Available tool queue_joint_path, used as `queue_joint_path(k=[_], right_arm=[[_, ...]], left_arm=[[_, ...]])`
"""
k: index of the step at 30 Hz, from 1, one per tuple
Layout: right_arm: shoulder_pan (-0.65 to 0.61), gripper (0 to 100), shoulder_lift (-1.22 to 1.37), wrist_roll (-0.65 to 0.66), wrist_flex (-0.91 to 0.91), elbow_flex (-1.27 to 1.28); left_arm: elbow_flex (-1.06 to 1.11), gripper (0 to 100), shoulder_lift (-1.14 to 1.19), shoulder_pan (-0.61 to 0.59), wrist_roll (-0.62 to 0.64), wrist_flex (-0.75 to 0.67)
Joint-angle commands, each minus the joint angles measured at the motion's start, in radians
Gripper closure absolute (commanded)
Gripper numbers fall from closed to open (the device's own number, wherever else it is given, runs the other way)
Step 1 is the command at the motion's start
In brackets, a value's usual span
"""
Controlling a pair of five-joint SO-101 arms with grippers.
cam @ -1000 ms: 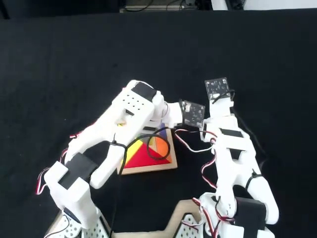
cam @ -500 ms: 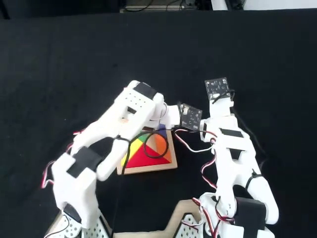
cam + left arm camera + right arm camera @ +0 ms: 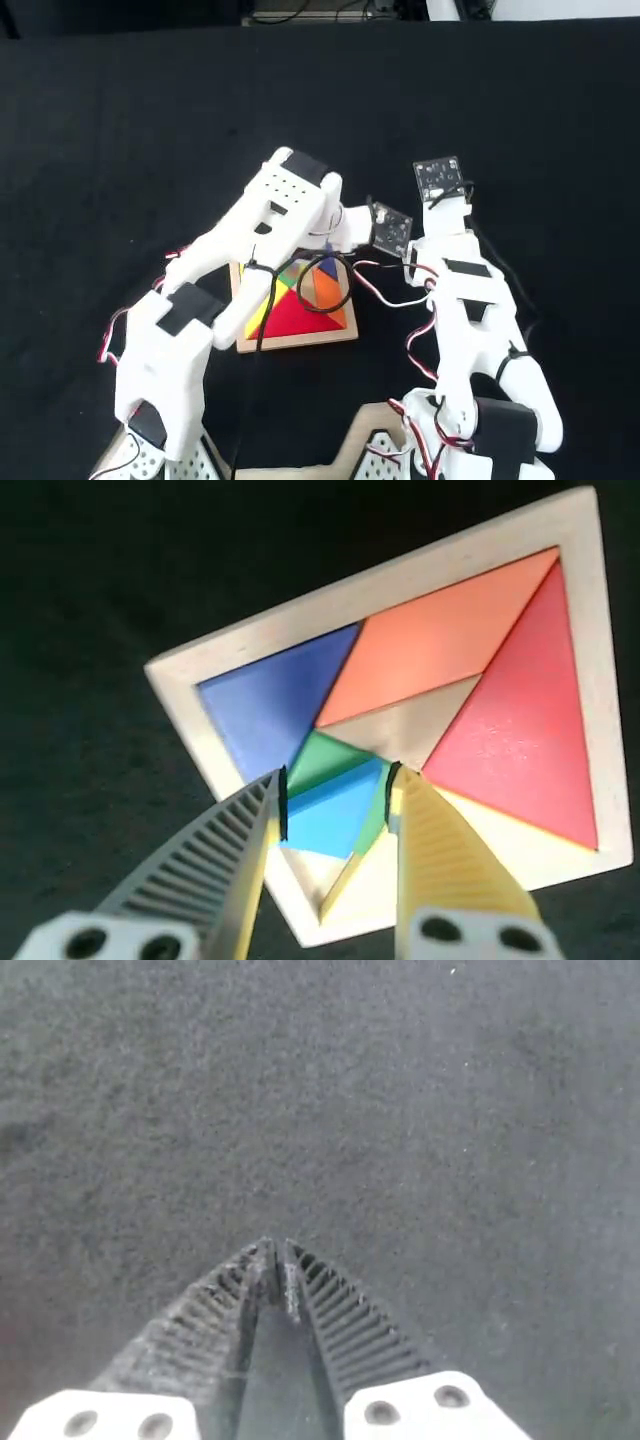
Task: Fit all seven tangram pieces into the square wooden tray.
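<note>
tray (image 3: pixel 180 695): pale bare wood. Pieces in it: dark blue triangle (image 3: pixel 265 695), orange piece (image 3: pixel 440 640), red triangle (image 3: pixel 520 740), green piece (image 3: pixel 322 758), yellow piece (image 3: pixel 368 872). light blue piece (image 3: pixel 330 818) is plain and unpatterned. table cloth (image 3: pixel 150 120): flat black. left arm (image 3: pixel 265 225), right arm (image 3: pixel 470 310): white shells, black patches. right gripper (image 3: pixel 272 1260): grey, ribbed.
</note>
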Motion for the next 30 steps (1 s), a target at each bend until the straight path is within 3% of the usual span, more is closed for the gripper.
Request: queue_joint_path(k=[1,8,20,30], right_arm=[[-0.009,98.7,0.007,-0.005,0.003,-0.081],[-0.009,98.7,0.007,-0.005,0.003,-0.081],[-0.009,98.7,0.007,-0.003,0.003,-0.081],[-0.009,98.7,0.007,-0.003,0.003,-0.081]], left_arm=[[-0.051,82,0.006,-0.021,-0.012,-0.002],[-0.051,82,-0.011,-0.030,-0.091,0.054],[-0.048,82,-0.008,-0.061,-0.091,-0.002],[-0.071,82,0.064,-0.114,0.072,-0.083]])
